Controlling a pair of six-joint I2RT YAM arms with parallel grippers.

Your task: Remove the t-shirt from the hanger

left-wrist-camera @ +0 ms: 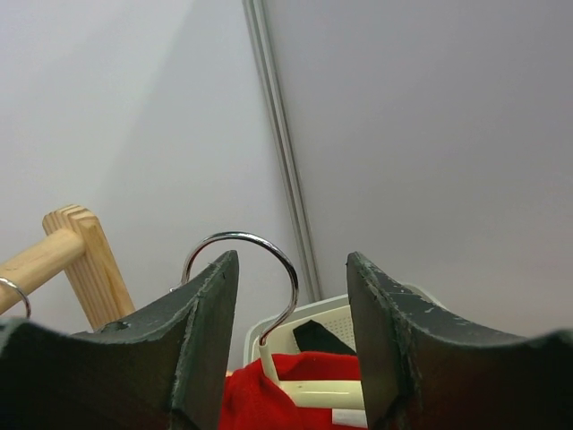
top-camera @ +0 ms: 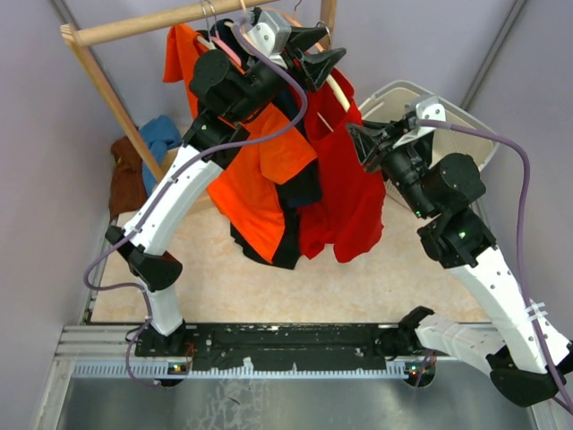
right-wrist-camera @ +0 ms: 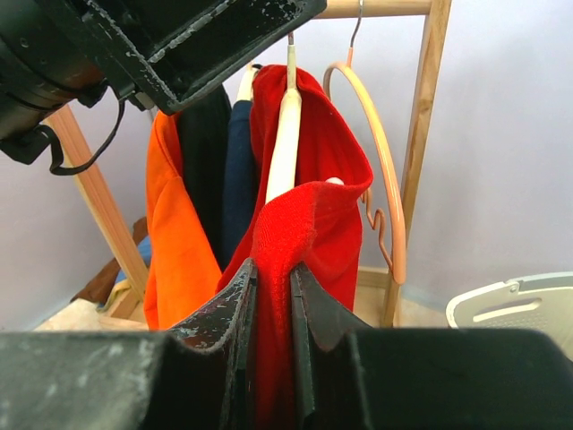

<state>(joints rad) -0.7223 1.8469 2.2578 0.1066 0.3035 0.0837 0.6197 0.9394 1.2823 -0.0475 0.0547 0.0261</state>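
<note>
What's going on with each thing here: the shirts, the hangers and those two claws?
red t-shirt, draped on its hanger, a fold pinched by the right gripper.
cream hanger, inside the red t-shirt.
metal hook, between the left gripper's jaws.
left gripper, open.
right gripper, shut on the red t-shirt.
orange hanger, empty, hanging on the wooden rail.
orange t-shirt, hanging.

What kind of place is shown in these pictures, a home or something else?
Probably a robot test booth, not a home: plain grey partition walls enclose a wooden clothes rack, and two arms are bolted to a metal rail.
</note>
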